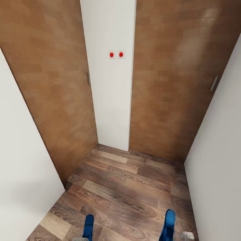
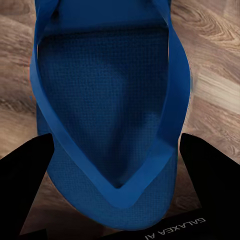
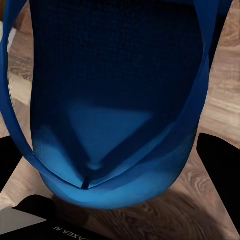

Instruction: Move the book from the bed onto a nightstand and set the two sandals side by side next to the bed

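Nearest, each end effector grips one bright blue sandal: the left end effector clamps the left sandal, the right end effector the right sandal, both with long axes pointing away over the wood-plank floor. Farther off stand two brown doors flanking a white wall.

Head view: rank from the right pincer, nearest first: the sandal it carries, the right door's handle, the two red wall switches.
1. Right sandal, at the right pincer, bottom edge.
2. Door handle, on the right door.
3. Red switches, on the white wall strip ahead, higher up.
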